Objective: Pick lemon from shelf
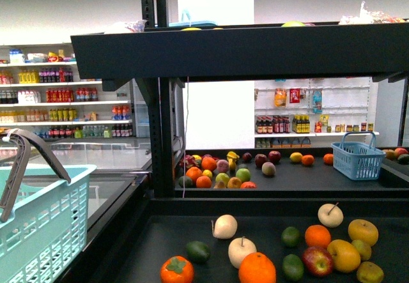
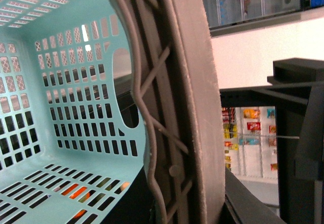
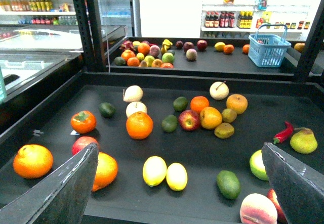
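Note:
Two bright yellow oval lemons (image 3: 154, 170) (image 3: 176, 176) lie side by side, touching, near the front edge of the shelf's wide dark tray (image 3: 243, 153). My right gripper (image 3: 179, 150) hovers above and in front of them, open, with its two dark fingers (image 3: 61, 193) spread to either side of the pair and nothing between them. The left gripper (image 2: 190, 193) is shut on the grey handle (image 2: 187, 107) of a mint-green basket (image 1: 38, 225), which hangs at the left beside the shelf. In the front view the lemons do not show.
Oranges (image 3: 139, 125), a red apple (image 3: 189, 120), cream apples (image 3: 135, 108), an avocado (image 3: 229, 184), a peach (image 3: 258, 209), a red chili (image 3: 283, 133) and a pear (image 3: 304, 140) surround the lemons. The shelf's upper tier (image 1: 236, 53) overhangs. A blue basket (image 1: 358, 158) sits on the rear tray.

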Action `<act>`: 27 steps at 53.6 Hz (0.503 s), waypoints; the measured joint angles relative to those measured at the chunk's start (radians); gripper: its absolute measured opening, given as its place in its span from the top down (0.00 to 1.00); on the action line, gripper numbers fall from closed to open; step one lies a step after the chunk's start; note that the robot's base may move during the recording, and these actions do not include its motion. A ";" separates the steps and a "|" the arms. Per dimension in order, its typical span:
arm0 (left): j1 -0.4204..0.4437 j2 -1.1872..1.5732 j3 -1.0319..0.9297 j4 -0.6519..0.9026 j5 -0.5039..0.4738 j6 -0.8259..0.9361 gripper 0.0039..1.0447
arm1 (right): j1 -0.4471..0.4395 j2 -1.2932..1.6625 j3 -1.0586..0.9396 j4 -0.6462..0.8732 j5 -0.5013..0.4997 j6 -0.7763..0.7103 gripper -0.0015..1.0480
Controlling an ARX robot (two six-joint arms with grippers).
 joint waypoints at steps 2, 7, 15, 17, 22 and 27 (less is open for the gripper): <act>0.000 -0.014 -0.013 0.000 0.007 0.031 0.85 | 0.000 0.000 0.000 0.000 0.000 0.000 0.07; -0.002 -0.045 -0.031 -0.013 0.035 0.097 0.85 | 0.000 0.000 0.000 0.000 0.000 0.000 0.07; -0.031 -0.144 -0.098 -0.037 0.095 0.209 0.86 | 0.000 0.000 0.000 0.000 0.000 0.000 0.07; -0.047 -0.171 -0.116 -0.043 0.115 0.237 0.86 | 0.000 0.000 0.000 0.000 0.000 0.000 0.07; -0.098 -0.232 -0.157 -0.061 0.163 0.293 0.88 | 0.000 0.000 0.000 0.000 0.000 0.000 0.07; -0.155 -0.276 -0.189 -0.061 0.206 0.322 0.89 | 0.000 0.000 0.000 0.000 0.000 0.000 0.07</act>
